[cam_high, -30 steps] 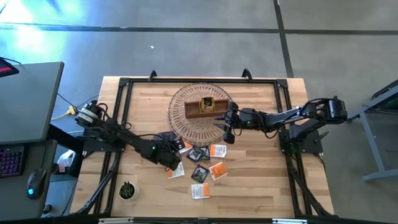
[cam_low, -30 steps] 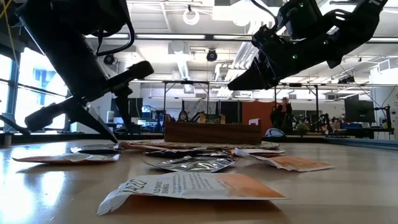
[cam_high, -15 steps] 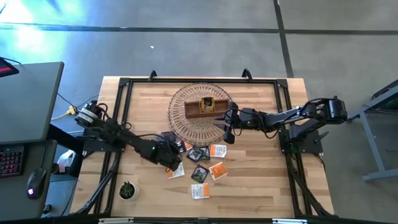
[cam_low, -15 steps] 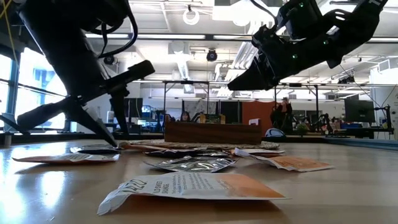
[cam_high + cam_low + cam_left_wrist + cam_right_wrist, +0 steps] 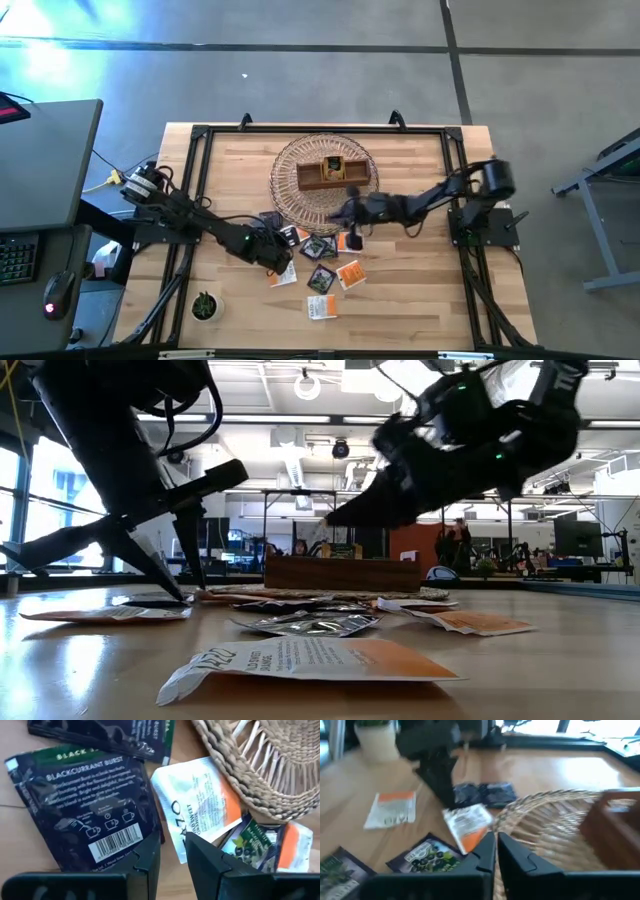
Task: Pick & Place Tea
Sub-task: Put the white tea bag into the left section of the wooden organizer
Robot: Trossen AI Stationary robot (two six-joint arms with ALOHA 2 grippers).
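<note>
Several tea sachets lie on the wooden table near a wicker basket (image 5: 322,205): dark ones (image 5: 320,248), orange ones (image 5: 350,272) and a white-and-orange one (image 5: 200,805) leaning on the basket's rim. My left gripper (image 5: 172,857) points down at that sachet. It is open by a narrow gap, one fingertip on either side of the sachet's near corner (image 5: 177,840); whether they touch it I cannot tell. My right gripper (image 5: 496,847) is shut and holds nothing. It hovers above the basket's near rim (image 5: 345,215), pointing toward the same sachet (image 5: 467,826).
A brown wooden box (image 5: 335,172) stands inside the basket. A small potted plant (image 5: 205,305) sits at the near left corner. A dark blackcurrant sachet (image 5: 90,815) lies beside my left gripper. Bare wood shows along the table's right side (image 5: 430,290).
My right gripper has swung down and toward the table's left and near edge, from over the basket to its near rim. My left gripper has stayed in place, and its fingers have drawn a little closer together.
</note>
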